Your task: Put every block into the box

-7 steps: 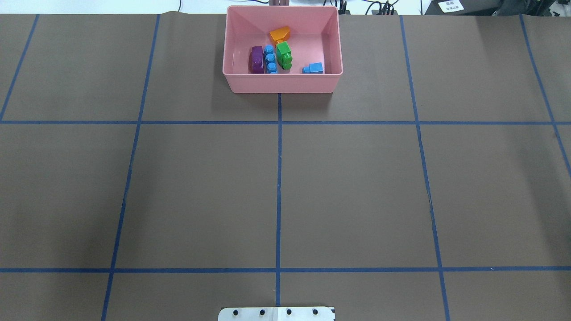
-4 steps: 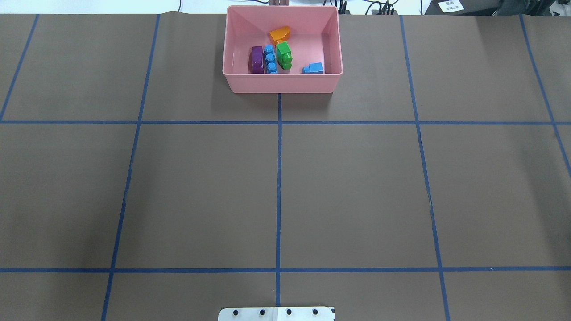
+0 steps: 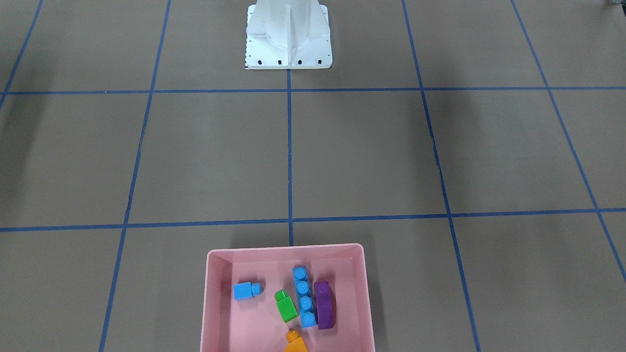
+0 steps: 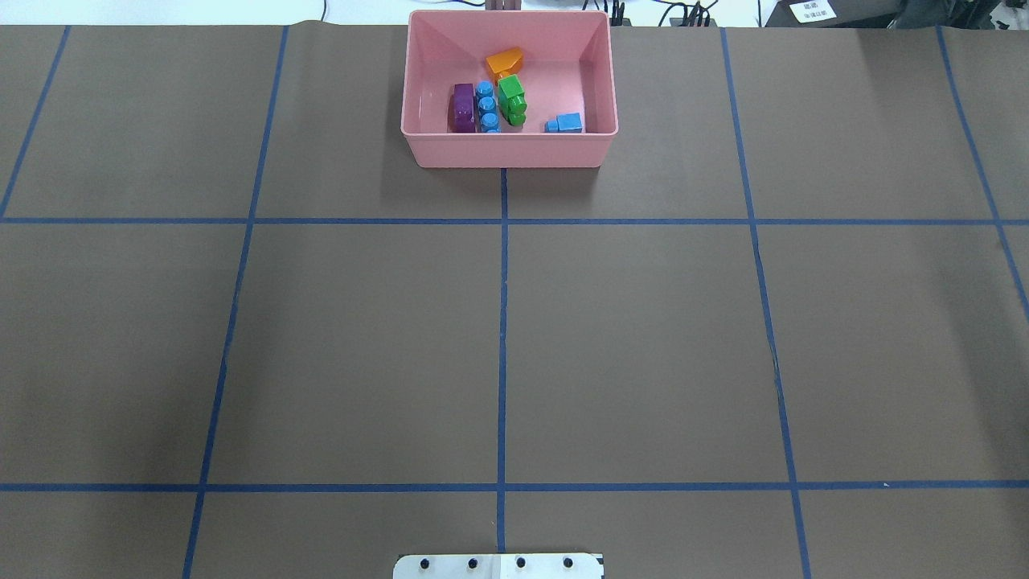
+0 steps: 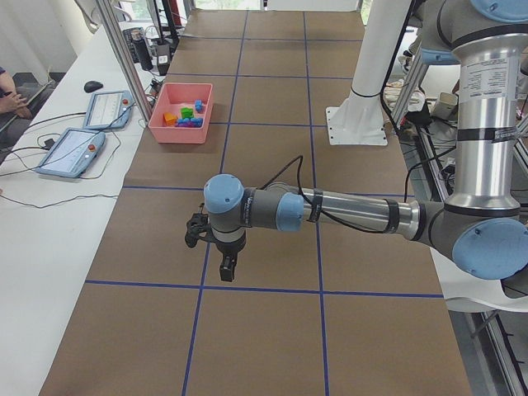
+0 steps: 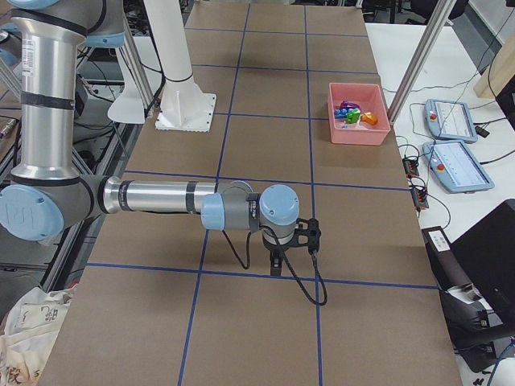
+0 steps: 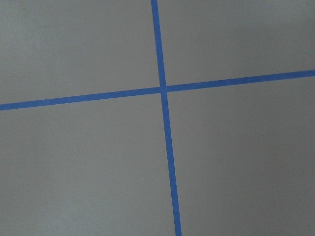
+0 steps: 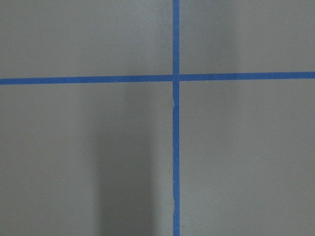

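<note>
Blocks: orange block (image 4: pixel 504 61), green block (image 4: pixel 511 98), purple block (image 4: pixel 462 108), long blue block (image 4: pixel 487 107), small blue block (image 4: pixel 565 123), all inside the box (image 4: pixel 506 151).
Handling: light, stiff, glossy, likely slippery, I judge; pinch the flat sides, not the studs.
My left claw (image 5: pixel 226 268): well apart from the box; spread or pressed together, I cannot tell.
My right claw (image 6: pixel 275 261): likewise.

The pink box (image 4: pixel 508 150) stands at the desk's far edge with all five blocks inside. The long blue four-stud block (image 4: pixel 487 106), studs up, touches the purple sloped block (image 4: pixel 462 108). The green block (image 4: pixel 510 98) lies just beside them, the orange block (image 4: pixel 504 60) near the far wall, and the small blue block (image 4: pixel 565 123) lies tipped, apart
</note>
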